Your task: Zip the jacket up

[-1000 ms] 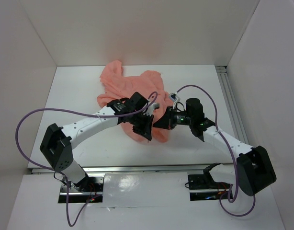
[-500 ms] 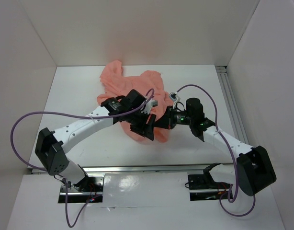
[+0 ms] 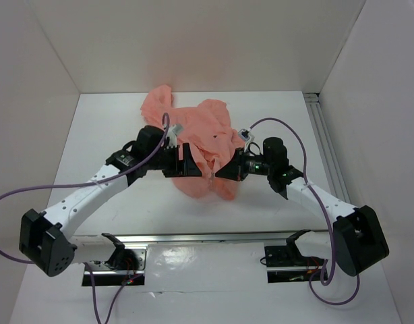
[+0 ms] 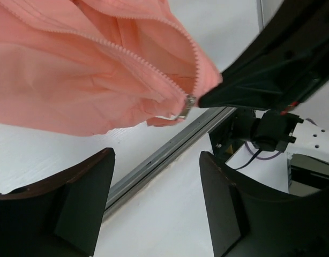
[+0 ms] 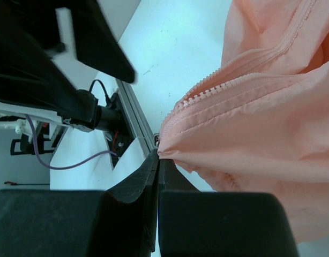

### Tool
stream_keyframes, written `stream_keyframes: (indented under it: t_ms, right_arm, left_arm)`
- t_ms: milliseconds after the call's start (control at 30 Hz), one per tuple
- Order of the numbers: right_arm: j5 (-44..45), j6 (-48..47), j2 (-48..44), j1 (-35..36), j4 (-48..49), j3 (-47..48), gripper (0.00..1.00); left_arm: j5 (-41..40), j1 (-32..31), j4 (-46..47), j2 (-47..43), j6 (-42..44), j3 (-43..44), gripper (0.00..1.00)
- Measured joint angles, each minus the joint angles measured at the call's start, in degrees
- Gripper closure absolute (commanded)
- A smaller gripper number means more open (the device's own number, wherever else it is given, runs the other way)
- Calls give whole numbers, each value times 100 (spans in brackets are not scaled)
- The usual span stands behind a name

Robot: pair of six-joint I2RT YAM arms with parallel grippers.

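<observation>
Salmon-pink thin fabric was nipped between the closed fingers of the right gripper [image 5: 158,156], which gripped the jacket [image 3: 200,131] at its near hem corner, just beside the zipper pull [image 4: 187,105]. We judged this grip an anchor: it lifted the hem off the table [image 3: 106,128] and would give the slider something taut to run against. The left gripper [image 4: 156,160] stood wide apart with nothing in it, hanging near the pull and facing it, probably lined up to take it. The two rows of zipper teeth [image 4: 127,52] met at the pull and spread apart away from it, so we reckoned the zip barely started. The jacket lay crumpled mid-table, between the grippers and beyond them. Its long axis ran far-left to near-right, hem end near.
</observation>
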Motion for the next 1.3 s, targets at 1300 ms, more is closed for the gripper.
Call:
stream_keyframes:
  t_ms: [1300]
  right_arm:
    - [-103, -26, 0, -22, -46, 2, 100]
  left_arm:
    - [938, 76, 5560, 424, -2404, -2706, 40]
